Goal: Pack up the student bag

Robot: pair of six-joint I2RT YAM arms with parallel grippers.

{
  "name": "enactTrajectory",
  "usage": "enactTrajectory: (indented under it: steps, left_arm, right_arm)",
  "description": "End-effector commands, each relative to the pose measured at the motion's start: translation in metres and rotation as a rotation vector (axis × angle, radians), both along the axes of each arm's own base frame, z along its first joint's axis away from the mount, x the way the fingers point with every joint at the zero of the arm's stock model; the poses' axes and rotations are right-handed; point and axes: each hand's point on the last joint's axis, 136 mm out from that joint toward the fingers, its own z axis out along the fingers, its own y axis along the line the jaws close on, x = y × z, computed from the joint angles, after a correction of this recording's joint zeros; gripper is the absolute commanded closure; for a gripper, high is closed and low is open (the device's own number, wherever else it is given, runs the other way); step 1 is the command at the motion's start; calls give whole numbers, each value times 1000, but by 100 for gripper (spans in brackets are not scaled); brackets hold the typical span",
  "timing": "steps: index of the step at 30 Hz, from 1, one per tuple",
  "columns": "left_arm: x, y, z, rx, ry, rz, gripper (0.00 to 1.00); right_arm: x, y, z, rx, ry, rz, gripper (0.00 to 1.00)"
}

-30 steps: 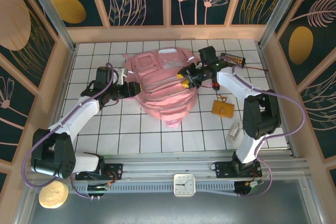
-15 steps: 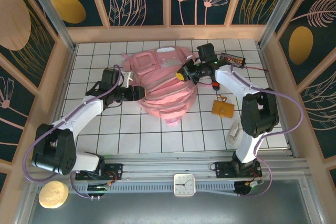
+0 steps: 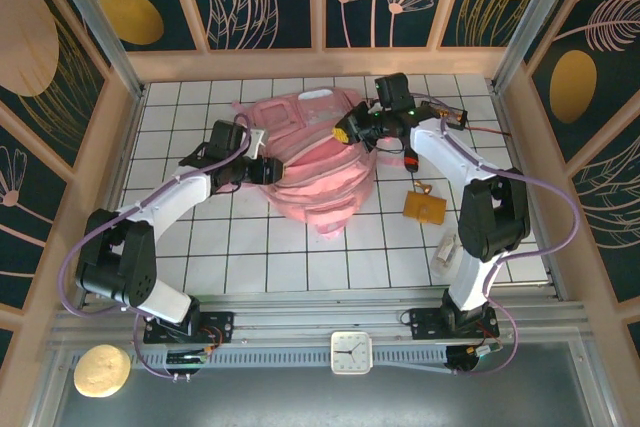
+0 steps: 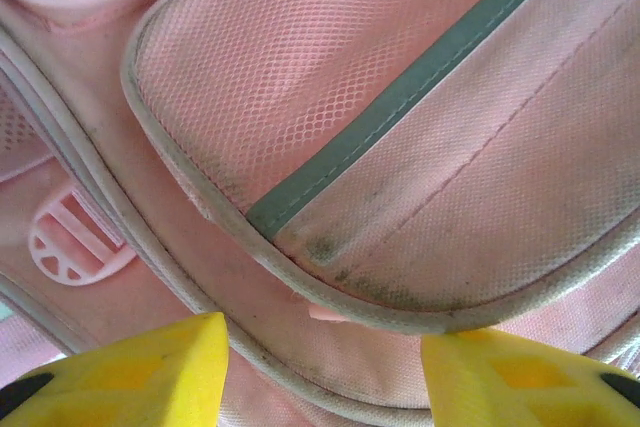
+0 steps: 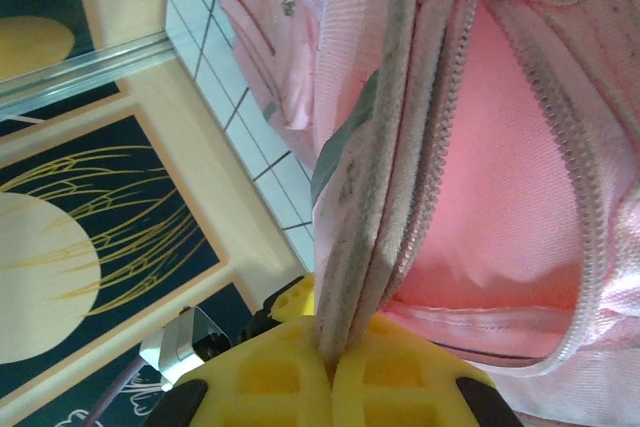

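The student bag (image 3: 318,169), large, soft and pink, lies bunched in the middle of the tiled table. My right gripper (image 3: 346,134) is at its back right and is shut on the bag's grey piped zipper edge. In the right wrist view the yellow pads (image 5: 290,372) of the right gripper (image 5: 335,347) pinch that edge (image 5: 355,247), and the open zipper shows the pink inside (image 5: 500,177). My left gripper (image 3: 264,169) is against the bag's left side. Its yellow fingertips (image 4: 130,372) stand apart, open, in front of a mesh pocket (image 4: 330,87) with a grey-green strip; the left gripper (image 4: 325,367) holds nothing.
A tan pouch (image 3: 424,207) and a small whitish object (image 3: 446,250) lie right of the bag. A dark case (image 3: 444,111) sits at the back right. A white clock (image 3: 351,351) and a round yellowish thing (image 3: 101,370) lie beyond the front rail. Wooden walls enclose the table.
My right gripper shut on the bag's edge and pulled it up and toward the back, bunching the bag. My left gripper moved rightward, closer into the bag's left side.
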Motion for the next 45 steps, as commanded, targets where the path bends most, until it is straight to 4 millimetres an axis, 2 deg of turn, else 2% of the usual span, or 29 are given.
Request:
enactTrajectory:
  steps: [1,4,9,11,12,15,20,24,30,38,45]
  left_arm:
    - [14,-7,19,-3,-86,-39,46]
    - [13,-10,24,-16,-103,-65,46]
    - [1,-9,28,-23,-120,-89,45]
    - [-6,-10,33,-48,-129,-103,41]
    - [-12,-11,29,-64,-115,-112,38]
    - [-20,-14,34,-177,-92,-126,32]
    - [-9,1,53,-318,-114,-67,31]
    - [-4,2,63,-355,-123,-90,31]
    - [-5,-1,47,-348,-74,-133,33]
    - [-9,-5,41,-309,-73,-179,38]
    - [4,-13,24,-252,-73,-185,39]
  right_arm:
    - [7,14,44,80,-93,32,100]
    - [13,16,56,89,-110,29,100]
    - [20,18,63,90,-116,39,100]
    - [22,21,65,98,-116,43,100]
    - [23,22,67,104,-117,45,100]
    - [27,25,74,108,-124,50,100]
    - [30,26,87,108,-137,51,100]
    - [30,28,91,116,-137,53,100]
    - [30,32,100,130,-141,55,100]
    - [30,36,102,144,-136,61,100]
    - [29,39,105,149,-131,72,100]
